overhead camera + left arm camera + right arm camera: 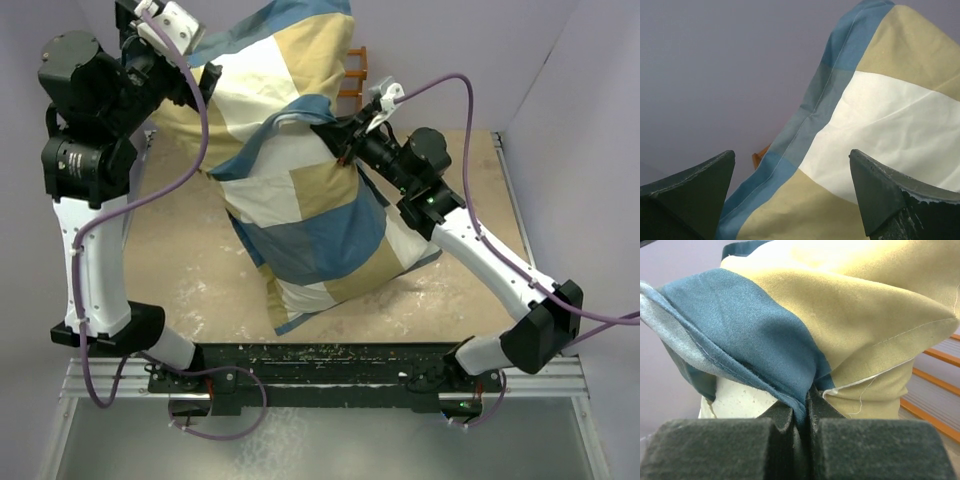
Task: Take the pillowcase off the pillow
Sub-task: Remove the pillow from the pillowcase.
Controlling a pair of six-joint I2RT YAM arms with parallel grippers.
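Note:
The pillowcase [300, 190], in blocks of tan, cream and blue, covers a bulky shape that rears up from the table toward the back wall. My right gripper [342, 140] is shut on a folded blue edge of the pillowcase [755, 335] at mid-height; the right wrist view shows the cloth pinched between the pads of that gripper [807, 395]. Under the lifted fold a patch of the white speckled pillow [740, 400] shows. My left gripper [205, 80] hangs high at the back left, open. In its wrist view the pillowcase [880, 115] lies beyond the spread fingers of the left gripper [792, 155], apart from them.
An orange wooden rack [353, 75] stands at the back behind the pillow; its slats [935, 360] show in the right wrist view. The tan table [190, 260] is boxed in by lilac walls [590, 90]. A metal rail [330, 355] runs along the near edge.

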